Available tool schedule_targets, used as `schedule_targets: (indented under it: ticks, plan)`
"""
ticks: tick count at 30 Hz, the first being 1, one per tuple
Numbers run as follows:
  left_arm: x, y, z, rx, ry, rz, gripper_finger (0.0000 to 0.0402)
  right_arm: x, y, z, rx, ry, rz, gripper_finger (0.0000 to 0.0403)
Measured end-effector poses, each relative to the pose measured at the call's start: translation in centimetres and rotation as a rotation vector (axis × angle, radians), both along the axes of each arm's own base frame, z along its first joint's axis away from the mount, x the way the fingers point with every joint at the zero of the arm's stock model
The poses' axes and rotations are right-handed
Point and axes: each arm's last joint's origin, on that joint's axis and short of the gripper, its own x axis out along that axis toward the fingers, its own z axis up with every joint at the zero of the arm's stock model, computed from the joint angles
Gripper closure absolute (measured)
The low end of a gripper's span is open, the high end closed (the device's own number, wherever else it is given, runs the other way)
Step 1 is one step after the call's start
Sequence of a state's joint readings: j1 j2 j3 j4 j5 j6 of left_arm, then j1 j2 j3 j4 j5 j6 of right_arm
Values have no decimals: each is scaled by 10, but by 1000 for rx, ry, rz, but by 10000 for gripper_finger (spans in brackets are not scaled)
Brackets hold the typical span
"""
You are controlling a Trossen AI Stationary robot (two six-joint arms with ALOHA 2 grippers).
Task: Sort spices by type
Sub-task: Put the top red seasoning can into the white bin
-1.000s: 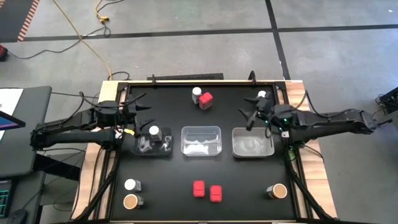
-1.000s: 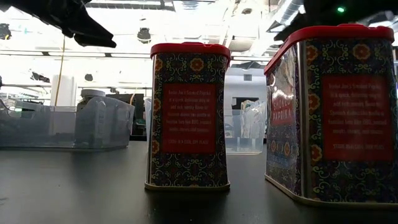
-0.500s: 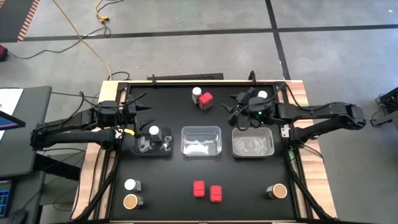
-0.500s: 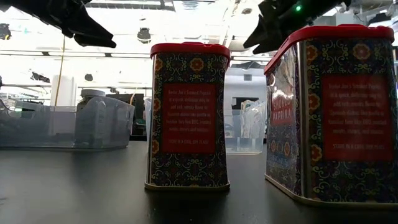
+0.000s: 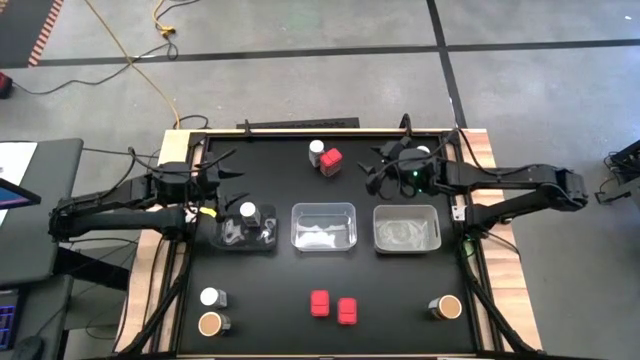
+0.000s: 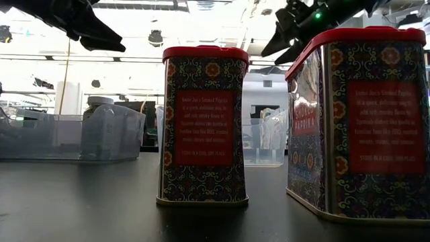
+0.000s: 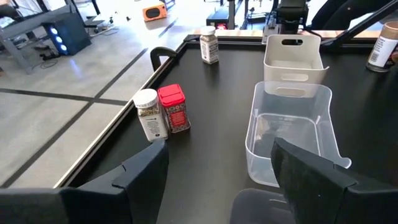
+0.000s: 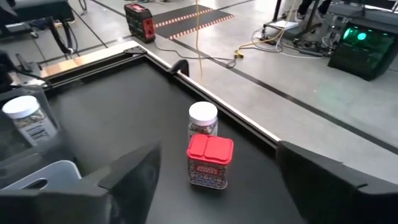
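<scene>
In the high view a white-capped jar (image 5: 316, 149) and a red packet (image 5: 331, 161) stand together by the far edge; the right wrist view shows the same jar (image 8: 203, 118) and packet (image 8: 209, 160). My right gripper (image 5: 372, 172) hangs open in the air to their right, touching nothing. A second white-capped jar (image 5: 422, 153) stands beside the right arm, and a third one (image 5: 248, 212) stands in the left tray (image 5: 232, 240). My left gripper (image 5: 225, 180) waits open above that tray. Near the front stand two red packets (image 5: 333, 307), two tan-topped jars (image 5: 210, 323) (image 5: 446, 307) and a white-capped jar (image 5: 212, 297).
Two trays stand mid-table, the clear middle one (image 5: 323, 226) and the grey-white right one (image 5: 407, 228), just nearside of my right gripper. A raised rim (image 5: 300, 131) bounds the black table. In the low view the two front packets (image 6: 205, 124) (image 6: 359, 124) fill the foreground.
My right gripper has moved from over the right tray's far edge toward the table's left and far side, closer to the red packet and white-capped jar there. The left arm and all the containers have stayed where they were.
</scene>
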State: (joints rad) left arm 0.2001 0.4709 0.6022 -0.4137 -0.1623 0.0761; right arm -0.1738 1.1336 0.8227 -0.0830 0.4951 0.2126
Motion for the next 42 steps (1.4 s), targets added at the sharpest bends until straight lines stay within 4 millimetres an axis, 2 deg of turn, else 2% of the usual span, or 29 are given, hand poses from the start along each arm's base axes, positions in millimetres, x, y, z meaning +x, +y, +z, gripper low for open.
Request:
schedule_targets:
  ticks: [3, 6, 13, 19, 31, 37, 42]
  plan:
    - [0, 0, 0, -1, 0, 1, 131, 0, -2, 0, 0, 1, -10, 19]
    - [0, 0, 0, -1, 0, 1, 131, -1, -5, 0, 0, 1, -19, 6]
    - [0, 0, 0, -10, -4, 6, 131, -2, -11, 2, -22, -10, -27, 17]
    - [0, 0, 0, -11, -5, 6, 131, 3, -27, 3, -54, 22, 77, 17]
    - [-1, 0, -3, -37, 21, 12, 131, 68, -74, 4, -37, 466, 237, 20]
    - [-1, 0, -4, -50, 32, 16, 131, 99, -94, -5, -83, 630, 430, 22]
    - [-1, 0, -4, -49, 32, 16, 131, 118, -102, -16, -120, 766, 564, 22]
